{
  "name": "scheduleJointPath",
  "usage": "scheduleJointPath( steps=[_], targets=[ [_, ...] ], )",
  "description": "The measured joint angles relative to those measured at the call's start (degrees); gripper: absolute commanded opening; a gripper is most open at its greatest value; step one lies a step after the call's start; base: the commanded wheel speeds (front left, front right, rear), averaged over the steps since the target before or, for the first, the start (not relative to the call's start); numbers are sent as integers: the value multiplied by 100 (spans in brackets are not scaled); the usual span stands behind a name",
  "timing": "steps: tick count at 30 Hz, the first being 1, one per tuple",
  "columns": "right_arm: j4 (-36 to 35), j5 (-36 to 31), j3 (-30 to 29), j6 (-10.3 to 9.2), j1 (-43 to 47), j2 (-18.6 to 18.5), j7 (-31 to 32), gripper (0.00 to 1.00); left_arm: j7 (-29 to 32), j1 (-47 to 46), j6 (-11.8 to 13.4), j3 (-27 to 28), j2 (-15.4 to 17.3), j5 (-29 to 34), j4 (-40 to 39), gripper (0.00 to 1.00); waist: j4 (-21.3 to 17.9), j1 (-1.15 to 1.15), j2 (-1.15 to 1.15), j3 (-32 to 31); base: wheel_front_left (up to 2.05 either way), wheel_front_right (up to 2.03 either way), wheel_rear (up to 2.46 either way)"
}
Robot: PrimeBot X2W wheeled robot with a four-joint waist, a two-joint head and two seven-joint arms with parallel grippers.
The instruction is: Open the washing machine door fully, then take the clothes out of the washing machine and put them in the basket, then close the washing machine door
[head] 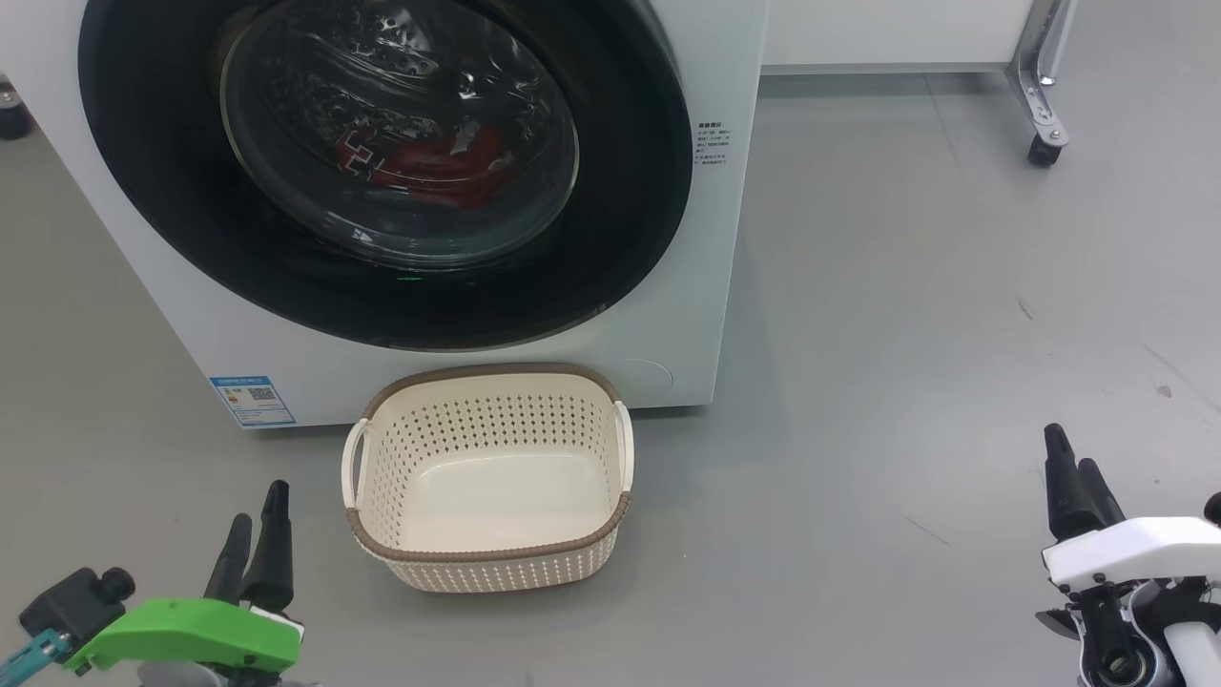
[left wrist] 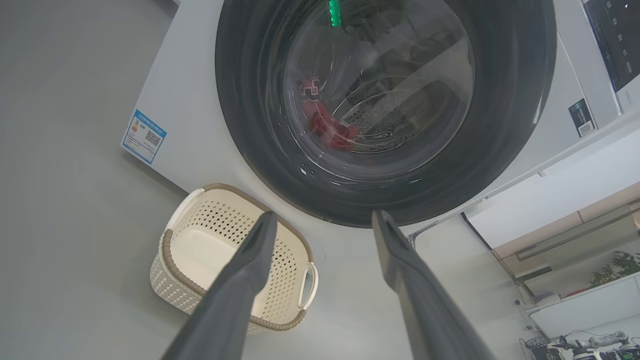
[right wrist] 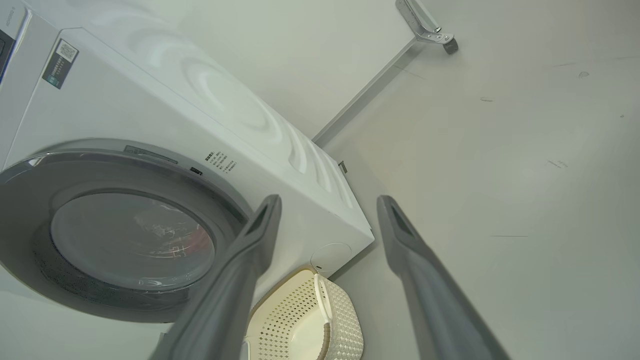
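The white washing machine (head: pixel 706 315) stands ahead with its round black-ringed door (head: pixel 153 191) shut flat against the front. Through the glass the red clothes (head: pixel 439 167) lie in the drum; they show too in the left wrist view (left wrist: pixel 330 132). The cream basket (head: pixel 488 563) sits on the floor right in front of the machine and holds nothing. My left gripper (head: pixel 256 520) hovers open at the lower left, left of the basket. My right gripper (head: pixel 1070 458) is open at the lower right, far from the machine. Each wrist view shows its own gripper (left wrist: pixel 322 216) (right wrist: pixel 329 200) spread wide with nothing between the fingers.
Grey floor stretches wide to the right of the machine. A metal leg with a caster (head: pixel 1045 148) stands at the back right under a white cabinet. A blue label (head: pixel 253 399) marks the machine's lower left corner.
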Motion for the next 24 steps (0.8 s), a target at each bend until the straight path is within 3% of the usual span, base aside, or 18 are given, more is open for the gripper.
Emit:
scheduleJointPath(
  steps=[24],
  targets=[
    [109,-1951,911,-405,-196,-203,-448,100,-445,-125,483,-613,219,2427,-183,100,29,0,0,-27,0,0,0]
  ],
)
